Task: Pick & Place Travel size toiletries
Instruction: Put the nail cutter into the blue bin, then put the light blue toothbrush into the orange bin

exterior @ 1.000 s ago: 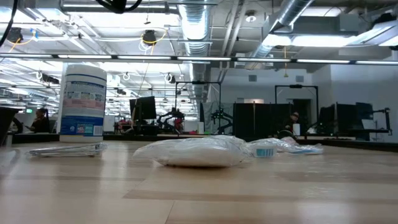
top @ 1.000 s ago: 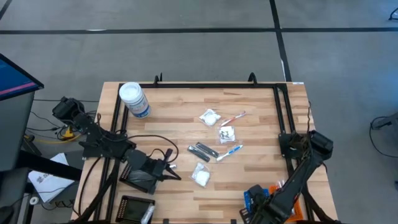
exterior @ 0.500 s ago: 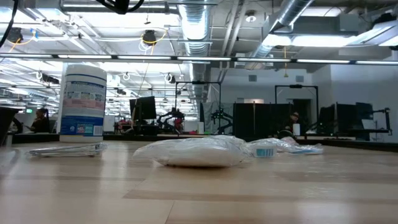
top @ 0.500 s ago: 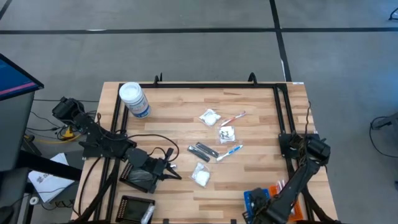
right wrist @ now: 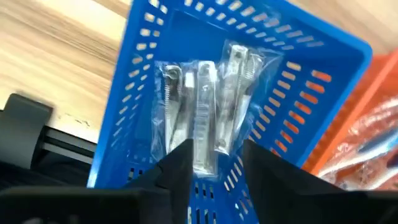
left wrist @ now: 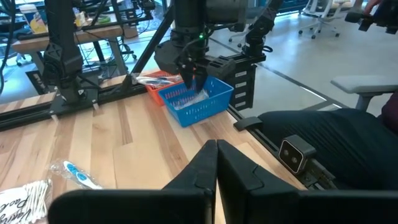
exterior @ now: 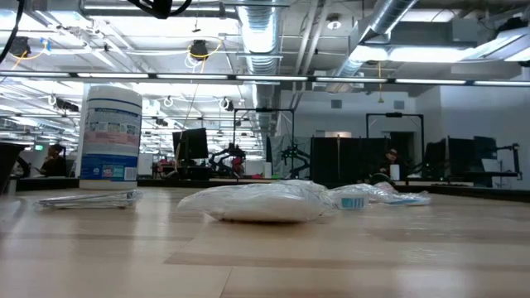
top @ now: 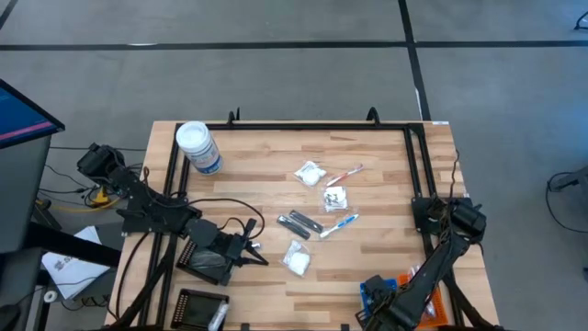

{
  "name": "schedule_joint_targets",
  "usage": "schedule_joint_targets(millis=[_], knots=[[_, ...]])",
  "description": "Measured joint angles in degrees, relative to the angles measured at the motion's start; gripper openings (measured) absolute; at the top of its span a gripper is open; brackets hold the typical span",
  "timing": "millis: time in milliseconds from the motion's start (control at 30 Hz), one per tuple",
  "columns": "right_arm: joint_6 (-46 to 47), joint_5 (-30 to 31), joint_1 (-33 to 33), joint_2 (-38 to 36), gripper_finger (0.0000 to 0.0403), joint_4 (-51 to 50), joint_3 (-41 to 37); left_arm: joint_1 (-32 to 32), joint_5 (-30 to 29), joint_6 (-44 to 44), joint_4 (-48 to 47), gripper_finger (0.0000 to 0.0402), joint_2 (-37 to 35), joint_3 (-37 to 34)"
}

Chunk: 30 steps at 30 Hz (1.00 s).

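Several travel size toiletries lie in the middle of the table: white sachets [top: 310, 172] [top: 296, 258], a red toothbrush [top: 345, 174], a blue toothbrush [top: 340, 224] and dark sticks [top: 300, 222]. My right gripper [right wrist: 214, 165] points down into the blue tray [top: 375, 296] at the near right. Its fingers stand apart around the near end of a clear packet of silvery pieces [right wrist: 205, 124], which lies in the tray. My left gripper [left wrist: 216, 155] is shut and holds nothing. It hangs above the table's near left [top: 253, 250]. My right gripper comes from above with one finger [right wrist: 177, 165] on each side of the packet's near end [right wrist: 203, 163]. The packet lies flat on the blue tray's floor. Whether the fingers touch it, I cannot tell.
An orange tray [top: 432, 296] with wrapped items stands right of the blue one. A black tray [top: 197, 308] sits at the near left. The big white-lidded jar [top: 197, 147] stands at the far left. Black frame rails [top: 418, 165] run along the table's edges.
My right arm has sunk a little over the blue tray, and its elbow has shifted slightly toward the near edge. The toiletries on the table have stayed where they were.
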Motion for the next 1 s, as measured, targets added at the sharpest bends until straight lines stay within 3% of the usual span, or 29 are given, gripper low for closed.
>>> schedule_joint_targets(millis=[300, 600, 733, 1000], knots=[[-11.39, -0.34, -2.34, -0.22, 0.0192, -0.89, 1.5, 0.0, -0.08, -0.22, 0.0, 0.0001, 0.0, 0.0], [-26.09, 1.02, -7.09, -0.28, 0.0188, -12.68, 10.95, 0.0, -0.21, -1.53, 0.0, 0.0001, 0.0, 0.0], [-35.95, 10.07, -9.83, -0.28, 0.0173, -17.85, 14.95, 0.0, -0.18, -1.86, 0.0, 0.0001, 0.0, 0.0], [-60.75, 39.25, -17.22, -0.31, 0.0134, -19.47, 21.2, 2.03, 0.17, -2.0, 4.92, 0.0001, 0.0, 0.0]])
